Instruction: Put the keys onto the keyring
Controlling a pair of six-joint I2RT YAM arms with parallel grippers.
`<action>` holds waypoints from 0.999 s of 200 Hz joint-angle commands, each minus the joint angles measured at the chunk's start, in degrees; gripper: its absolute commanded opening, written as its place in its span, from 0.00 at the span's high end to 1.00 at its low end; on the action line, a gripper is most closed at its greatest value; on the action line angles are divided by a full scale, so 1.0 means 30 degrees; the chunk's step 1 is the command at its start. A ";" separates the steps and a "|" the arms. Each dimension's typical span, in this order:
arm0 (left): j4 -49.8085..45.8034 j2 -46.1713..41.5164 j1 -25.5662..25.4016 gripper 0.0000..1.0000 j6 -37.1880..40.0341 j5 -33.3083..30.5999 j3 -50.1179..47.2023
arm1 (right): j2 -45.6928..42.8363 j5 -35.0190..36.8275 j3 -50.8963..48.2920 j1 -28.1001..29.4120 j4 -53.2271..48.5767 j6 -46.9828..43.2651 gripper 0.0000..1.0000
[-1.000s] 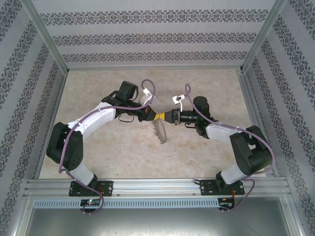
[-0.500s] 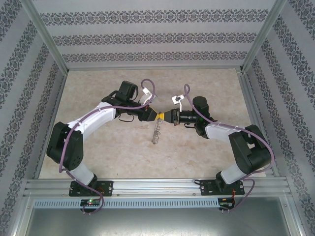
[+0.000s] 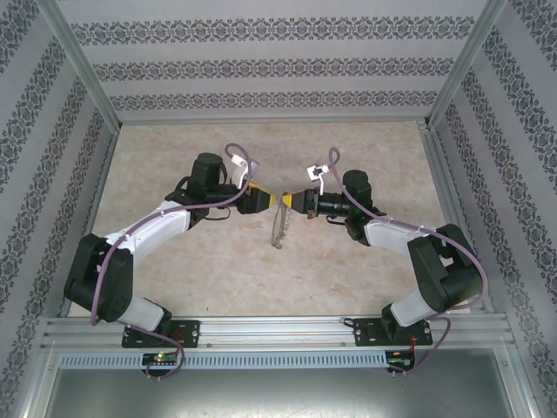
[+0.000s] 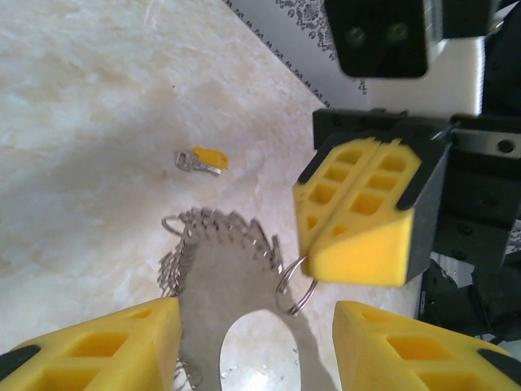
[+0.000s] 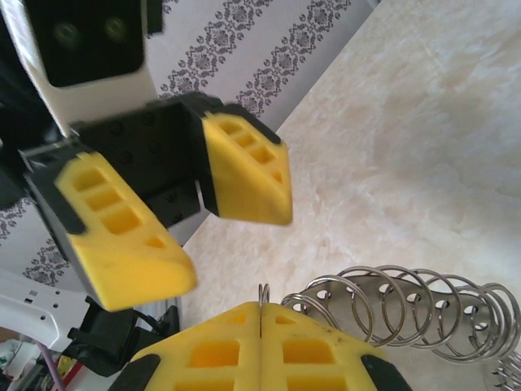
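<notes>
Over the middle of a pale marbled table (image 3: 174,157), boxed in by patterned walls (image 3: 278,65): the left gripper (image 3: 271,199) and the right gripper (image 3: 282,200), tip to tip and nearly touching, each at the end of a black-and-white arm trailing a purple cable (image 3: 239,157). Bolted side by side to the aluminium rail (image 3: 278,329) at the near edge, the two arm bases.

On the right, clamped shut on the keyring (image 4: 216,244). Yellow fingers (image 4: 358,212) pressed flat together, pinching a small split ring (image 4: 297,283) at the keyring's upper edge; in the right wrist view, a sliver of metal caught in the seam between them. Hanging down from that grip, seen edge-on from above, the keyring itself, its rim fringed with a fan of small silvery loops (image 5: 407,301). Impossible to tell whether its lower edge touches the table.

On the left, spread apart with nothing between the yellow pads (image 5: 122,236). Facing the closed right fingers from just beside them, gap turned toward the ring; in the left wrist view, one pad at each lower corner, with the fringe of loops and the keyring's flat grey metal body between and beyond them.

Lying flat on the table, beyond the ring and well apart from it in the left wrist view: the key (image 4: 200,160), tiny beside the hoop, silvery head to the left, short metal shank to the right, a yellow-orange piece beside it, untouched by either gripper and not yet threaded on.
</notes>
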 commanded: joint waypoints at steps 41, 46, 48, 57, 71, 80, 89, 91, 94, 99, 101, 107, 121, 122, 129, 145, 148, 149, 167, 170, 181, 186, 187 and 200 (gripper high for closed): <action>0.6629 0.1001 0.0298 0.52 -0.4309 0.1778 -0.1594 | -0.0546 0.0049 0.0404 -0.0075 0.1287 0.0158 1.00; 0.7009 0.1095 0.0306 0.53 -0.4543 0.1921 -0.1636 | -0.0532 0.0027 0.0419 -0.0081 0.1313 0.0161 1.00; 0.7141 0.1129 0.0307 0.53 -0.4635 0.1966 -0.1646 | -0.0520 0.0066 0.0427 -0.0087 0.1308 0.0158 1.00; 0.7676 0.1383 0.0301 0.54 -0.5028 0.2284 -0.1633 | -0.0506 0.0078 0.0430 -0.0060 0.1367 0.0191 1.00; 0.8243 0.1659 0.0282 0.55 -0.5418 0.2527 -0.1645 | -0.0447 0.0108 0.0459 -0.0014 0.1404 0.0220 1.00; 0.8685 0.1826 0.0285 0.55 -0.5682 0.2761 -0.1649 | -0.0419 0.0136 0.0459 -0.0017 0.1433 0.0217 1.00; 0.8875 0.1951 0.0264 0.56 -0.5847 0.2914 -0.1637 | -0.0391 0.0137 0.0459 -0.0030 0.1463 0.0245 1.00; 0.8912 0.1980 0.0268 0.56 -0.5870 0.2925 -0.1639 | -0.0390 0.0137 0.0459 -0.0030 0.1463 0.0245 1.00; 0.8960 0.2004 0.0277 0.57 -0.5899 0.2976 -0.1675 | -0.0365 0.0137 0.0459 -0.0027 0.1456 0.0245 1.00; 0.9048 0.2047 0.0252 0.57 -0.5977 0.3031 -0.1690 | -0.0356 0.0152 0.0459 -0.0016 0.1478 0.0245 1.00; 0.9101 0.2055 0.0265 0.57 -0.6012 0.3027 -0.1726 | -0.0351 0.0163 0.0459 -0.0027 0.1467 0.0245 1.00; 0.9300 0.2103 0.0231 0.58 -0.6126 0.3097 -0.1774 | -0.0323 0.0158 0.0459 -0.0028 0.1492 0.0245 1.00; 0.9461 0.2186 0.0248 0.58 -0.6267 0.3236 -0.1890 | -0.0285 0.0239 0.0474 -0.0044 0.1522 0.0245 1.00; 0.9476 0.2195 0.0248 0.58 -0.6282 0.3243 -0.1892 | -0.0283 0.0232 0.0481 -0.0037 0.1522 0.0245 1.00; 0.9563 0.2200 0.0248 0.58 -0.6312 0.3330 -0.1958 | -0.0265 0.0237 0.0488 -0.0045 0.1544 0.0245 1.00; 0.9577 0.2192 0.0194 0.58 -0.6356 0.3557 -0.2067 | -0.0197 0.0261 0.0547 -0.0087 0.1580 0.0303 1.00; 0.9538 0.2195 0.0209 0.58 -0.6356 0.3586 -0.2091 | -0.0194 0.0255 0.0573 -0.0067 0.1580 0.0304 1.00; 0.9529 0.2185 0.0200 0.58 -0.6356 0.3594 -0.2095 | -0.0194 0.0255 0.0574 -0.0078 0.1580 0.0304 1.00; 0.9491 0.2206 0.0160 0.58 -0.6356 0.3762 -0.2198 | -0.0160 0.0273 0.0606 -0.0081 0.1610 0.0333 1.00; 0.9520 0.2223 0.0136 0.59 -0.6348 0.3791 -0.2236 | -0.0127 0.0282 0.0628 -0.0073 0.1610 0.0341 1.00; 0.9578 0.2231 0.0062 0.59 -0.6356 0.3819 -0.2336 | -0.0106 0.0269 0.0635 -0.0114 0.1638 0.0348 1.00; 0.9601 0.2233 0.0025 0.59 -0.6356 0.3836 -0.2361 | -0.0098 0.0281 0.0635 -0.0083 0.1639 0.0362 1.00; 0.9604 0.2233 0.0034 0.59 -0.6356 0.3851 -0.2362 | -0.0087 0.0268 0.0635 -0.0086 0.1639 0.0362 1.00; 0.9708 0.2310 -0.0048 0.59 -0.6356 0.3892 -0.2361 | -0.0051 0.0281 0.0635 -0.0094 0.1665 0.0420 1.00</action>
